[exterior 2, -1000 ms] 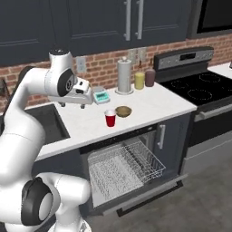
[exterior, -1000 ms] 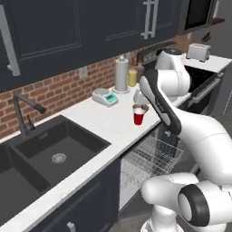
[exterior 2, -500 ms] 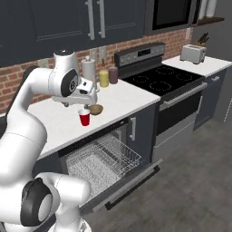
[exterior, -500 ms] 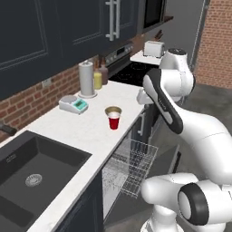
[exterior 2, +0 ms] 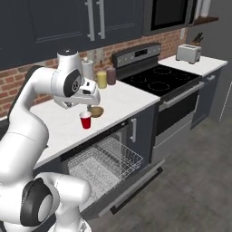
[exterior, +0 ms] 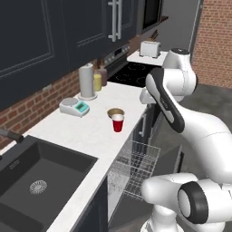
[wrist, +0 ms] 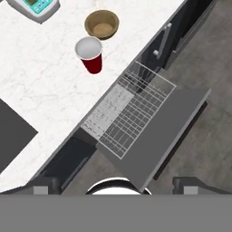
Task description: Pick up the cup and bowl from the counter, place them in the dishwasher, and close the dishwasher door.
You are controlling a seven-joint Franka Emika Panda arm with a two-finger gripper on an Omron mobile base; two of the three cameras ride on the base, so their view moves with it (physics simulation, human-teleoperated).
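Two things sit side by side on the counter (exterior: 86, 136): the cup (exterior: 118, 123), upright with its pale inside showing, and the bowl (exterior: 115, 112) just behind it, close enough that from the left base view I cannot say whether they touch; the hand view shows no clear gap between cup (wrist: 89, 54) and bowl (wrist: 102, 24). The gripper (exterior 2: 94, 96) hangs up in the air above them, holding nothing, and its jaws stand wide apart; in the hand view only the fingertips (wrist: 41, 189) show, far apart at the bottom edge. In the right base view, the cup (exterior 2: 85, 120) lies below the hand and slightly right of its middle, with the bowl (exterior 2: 95, 111) farther right, both well apart from the jaws. The dishwasher (exterior 2: 108, 167) is open below the counter edge, its wire rack (exterior: 134, 167) pulled out and the dishwasher door (wrist: 158, 136) folded down flat under it. Farther back on the counter stand a white-teal scale (exterior: 74, 107), a tall grey cylinder (exterior: 86, 81) and a yellow bottle (exterior: 97, 82). The dark sink (exterior: 31, 181) lies to the near left, the stovetop (exterior 2: 156, 79) and a toaster (exterior 2: 189, 53) to the far right.
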